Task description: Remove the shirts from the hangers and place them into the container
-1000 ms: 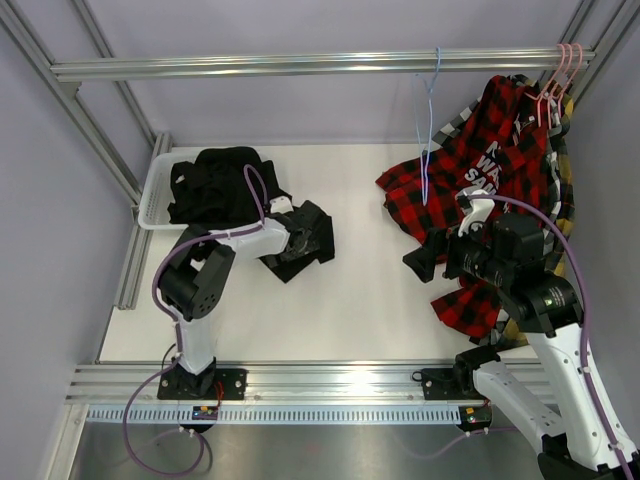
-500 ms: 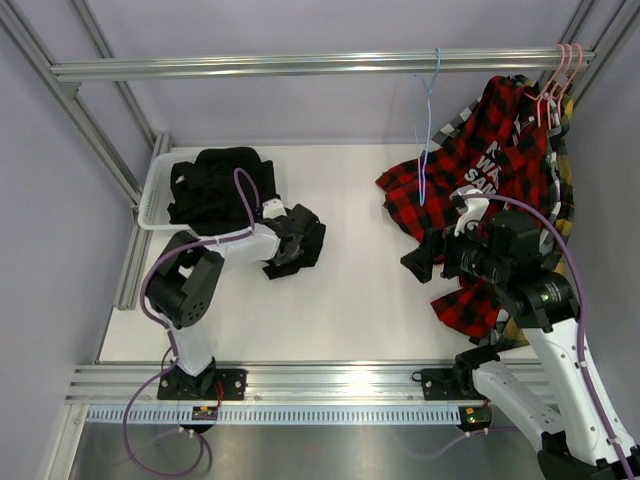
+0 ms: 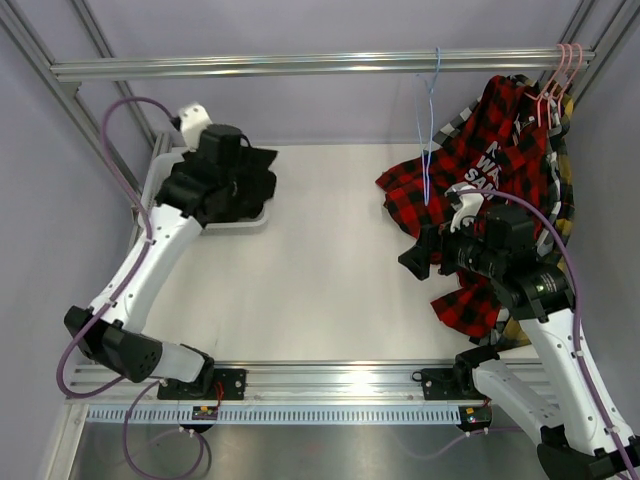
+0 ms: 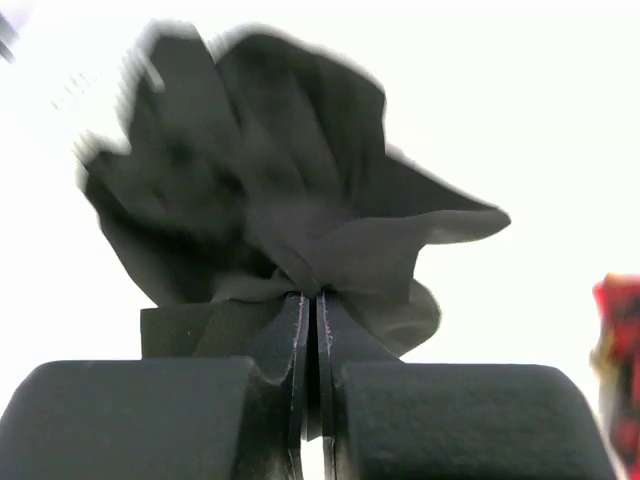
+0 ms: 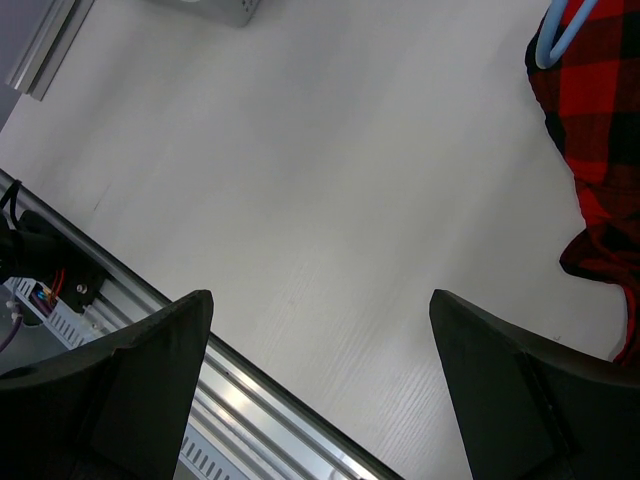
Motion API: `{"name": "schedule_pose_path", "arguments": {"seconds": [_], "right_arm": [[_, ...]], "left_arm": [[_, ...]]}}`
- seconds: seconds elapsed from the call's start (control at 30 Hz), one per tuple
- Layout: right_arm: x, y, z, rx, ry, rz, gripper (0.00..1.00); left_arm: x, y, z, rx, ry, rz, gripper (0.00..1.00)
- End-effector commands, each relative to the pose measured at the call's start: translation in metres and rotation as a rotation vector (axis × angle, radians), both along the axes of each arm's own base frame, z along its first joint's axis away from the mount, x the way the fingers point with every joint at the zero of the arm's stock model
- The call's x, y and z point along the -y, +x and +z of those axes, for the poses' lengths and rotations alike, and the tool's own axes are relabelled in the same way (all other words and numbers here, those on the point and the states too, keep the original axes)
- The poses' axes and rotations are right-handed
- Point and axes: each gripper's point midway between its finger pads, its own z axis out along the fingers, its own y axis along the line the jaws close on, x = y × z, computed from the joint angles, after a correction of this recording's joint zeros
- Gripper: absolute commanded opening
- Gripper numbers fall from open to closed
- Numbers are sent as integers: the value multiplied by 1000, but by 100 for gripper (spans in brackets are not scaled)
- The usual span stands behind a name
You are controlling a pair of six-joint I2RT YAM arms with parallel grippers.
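Observation:
My left gripper (image 3: 232, 172) is shut on a fold of the plain black shirt (image 3: 210, 195), which is bunched over the white container (image 3: 150, 195) at the back left. In the left wrist view the jaws (image 4: 312, 300) pinch the black shirt (image 4: 280, 190), which balloons above them. My right gripper (image 3: 415, 262) hangs open over bare table, its fingers (image 5: 320, 300) wide apart with nothing between them. The red-and-black plaid shirt (image 3: 500, 140) drapes from a pink hanger (image 3: 555, 80) down onto the table; its edge (image 5: 590, 120) shows to the right of the open fingers.
A bare light blue hanger (image 3: 430, 110) hangs from the overhead rail (image 3: 250, 66). Check fabric (image 3: 455, 125) and yellow plaid fabric (image 3: 567, 140) peek out behind the red shirt. An aluminium rail (image 5: 250, 400) runs along the table's near edge.
The left gripper closed on the black shirt's trailing part at mid-table and swung it up and back left over the container. The right arm has barely moved.

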Motion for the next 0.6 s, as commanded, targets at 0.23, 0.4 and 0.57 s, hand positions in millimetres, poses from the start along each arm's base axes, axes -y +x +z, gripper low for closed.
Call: {"name": "schedule_pose_path", "arguments": {"seconds": [0.23, 0.4, 0.57], "right_arm": [[0, -2, 23, 59, 6, 15, 99], [3, -4, 19, 44, -3, 2, 99], [5, -3, 19, 39, -6, -15, 99]], "left_arm": [[-101, 65, 63, 102, 163, 135, 0], [-106, 88, -9, -40, 129, 112, 0], [-114, 92, -83, -180, 77, 129, 0]]}}
